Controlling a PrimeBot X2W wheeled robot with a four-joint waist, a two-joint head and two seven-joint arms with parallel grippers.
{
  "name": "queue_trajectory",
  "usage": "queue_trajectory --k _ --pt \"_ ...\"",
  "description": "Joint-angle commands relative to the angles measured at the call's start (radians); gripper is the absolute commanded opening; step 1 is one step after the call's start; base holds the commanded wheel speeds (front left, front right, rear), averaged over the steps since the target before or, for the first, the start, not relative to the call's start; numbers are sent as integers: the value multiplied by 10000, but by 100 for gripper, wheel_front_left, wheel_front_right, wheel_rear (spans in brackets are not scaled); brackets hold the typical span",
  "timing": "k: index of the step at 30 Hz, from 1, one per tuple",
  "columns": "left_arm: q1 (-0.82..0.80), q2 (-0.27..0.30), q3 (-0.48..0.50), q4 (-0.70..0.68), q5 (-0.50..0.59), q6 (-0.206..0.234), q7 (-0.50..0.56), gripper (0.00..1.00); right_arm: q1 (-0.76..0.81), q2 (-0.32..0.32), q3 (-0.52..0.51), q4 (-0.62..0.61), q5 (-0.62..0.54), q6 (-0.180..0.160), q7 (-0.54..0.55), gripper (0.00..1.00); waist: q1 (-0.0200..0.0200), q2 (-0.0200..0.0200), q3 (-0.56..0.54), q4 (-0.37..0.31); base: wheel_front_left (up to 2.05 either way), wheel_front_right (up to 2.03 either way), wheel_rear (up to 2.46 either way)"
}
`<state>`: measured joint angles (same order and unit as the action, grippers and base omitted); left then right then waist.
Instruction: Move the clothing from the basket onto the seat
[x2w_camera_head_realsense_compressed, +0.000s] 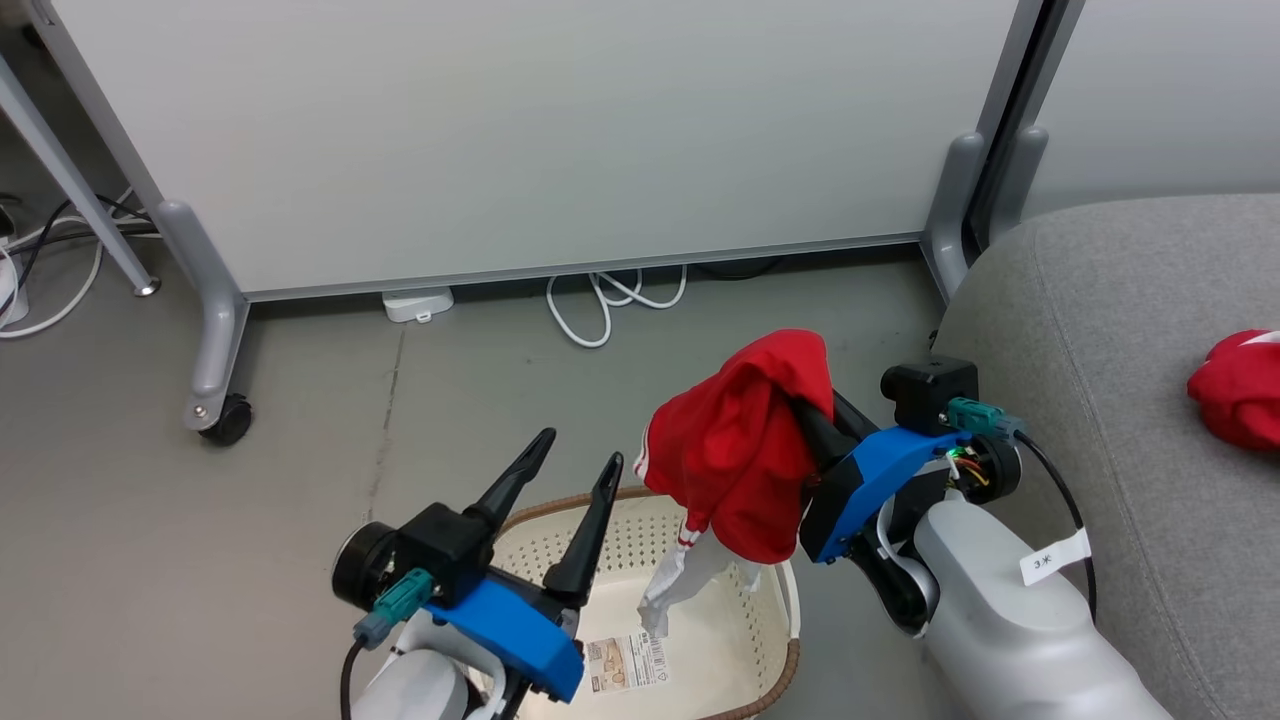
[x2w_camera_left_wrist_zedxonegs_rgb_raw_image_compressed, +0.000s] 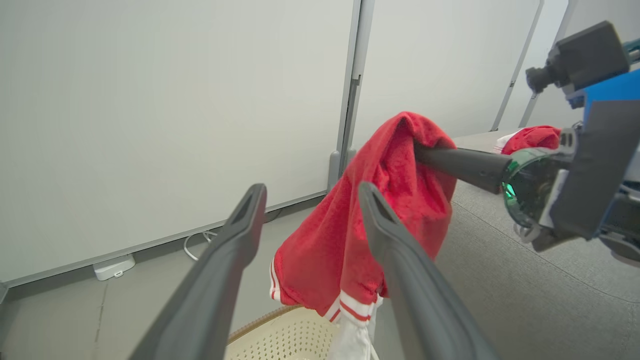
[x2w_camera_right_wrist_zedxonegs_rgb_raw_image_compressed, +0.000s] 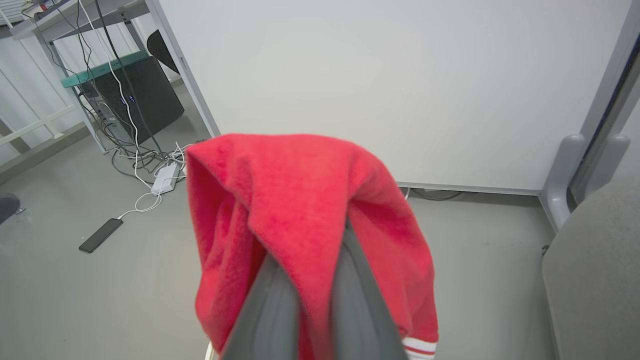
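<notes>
A red garment with white stripes (x2w_camera_head_realsense_compressed: 740, 450) hangs over the basket, draped over my right gripper (x2w_camera_head_realsense_compressed: 805, 415), which is shut on its top fold. In the right wrist view the cloth (x2w_camera_right_wrist_zedxonegs_rgb_raw_image_compressed: 300, 200) covers the fingers (x2w_camera_right_wrist_zedxonegs_rgb_raw_image_compressed: 270, 310). A white part dangles into the cream perforated basket (x2w_camera_head_realsense_compressed: 640, 535). My left gripper (x2w_camera_head_realsense_compressed: 582, 446) stands open and free just left of the garment, above the basket's far-left rim; in its wrist view the cloth (x2w_camera_left_wrist_zedxonegs_rgb_raw_image_compressed: 350, 235) hangs behind its spread fingers. A second red garment (x2w_camera_head_realsense_compressed: 1240, 385) lies on the grey seat (x2w_camera_head_realsense_compressed: 1100, 330) at the right.
A pale grey wheeled partition (x2w_camera_head_realsense_compressed: 500, 130) stands behind the basket, with a caster (x2w_camera_head_realsense_compressed: 225, 418) at the left and white cables (x2w_camera_head_realsense_compressed: 600, 300) under it. A dark phone (x2w_camera_right_wrist_zedxonegs_rgb_raw_image_compressed: 100, 235) and a tangle of cords lie on the floor further left.
</notes>
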<state>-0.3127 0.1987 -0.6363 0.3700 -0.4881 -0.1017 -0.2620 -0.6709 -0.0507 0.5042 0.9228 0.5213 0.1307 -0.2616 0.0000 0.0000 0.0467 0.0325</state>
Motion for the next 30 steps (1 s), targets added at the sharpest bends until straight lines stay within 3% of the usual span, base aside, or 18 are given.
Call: queue_trajectory --k 1,11,21,30 --pt "287 8 284 -131 174 -30 -42 100 109 6 -30 -70 -47 1 -47 0 0 0 -26 -32 0 0 0" --pt "1587 -349 1676 -579 1035 -247 -42 100 290 6 -136 -107 -117 1 -48 0 0 0 -182 -111 0 0 0" --pt "1681 -558 1877 -577 1301 -289 -42 100 331 6 -145 -173 -105 1 -49 0 0 0 -128 -244 0 0 0" --pt "1416 -488 1852 -691 1164 -291 -41 100 348 6 -208 -430 -35 1 -44 0 0 0 65 -1021 0 0 0"
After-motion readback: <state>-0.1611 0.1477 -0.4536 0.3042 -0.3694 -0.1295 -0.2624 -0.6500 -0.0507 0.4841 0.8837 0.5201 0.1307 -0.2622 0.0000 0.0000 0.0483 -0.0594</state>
